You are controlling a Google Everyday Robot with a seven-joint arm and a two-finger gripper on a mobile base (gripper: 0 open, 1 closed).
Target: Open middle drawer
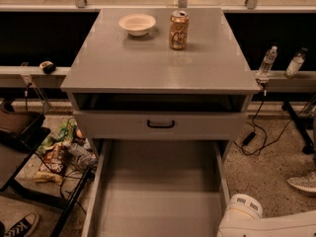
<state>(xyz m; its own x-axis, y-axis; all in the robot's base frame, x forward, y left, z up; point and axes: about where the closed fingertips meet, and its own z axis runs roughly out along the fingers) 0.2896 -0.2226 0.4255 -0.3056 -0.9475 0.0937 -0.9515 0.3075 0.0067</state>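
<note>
The middle drawer, a shallow grey tray between 2 low grey side walls, stands pulled far out toward the camera. Its front panel falls below the lower edge of the view. Above its back end sits the upper grey drawer front with a small black bar handle. A dark gap separates that front from the flat grey cabinet top.

The gripper lies outside the view, so its state cannot be told. Only a white rounded arm segment shows at the lower right corner, just beside the tray's right wall.

On the cabinet top, near its far edge, a shallow white bowl and a gold soda can stand upright and apart.

Left of the tray the floor is crowded: a heap of coloured snack packets, a black slanted stand leg close to the tray's left wall, and a black-and-white sneaker.

To the right, speckled floor lies open between the tray wall and a pale shoe, crossed farther back by a black cable with a plug. 2 clear plastic bottles stand on the right ledge.
</note>
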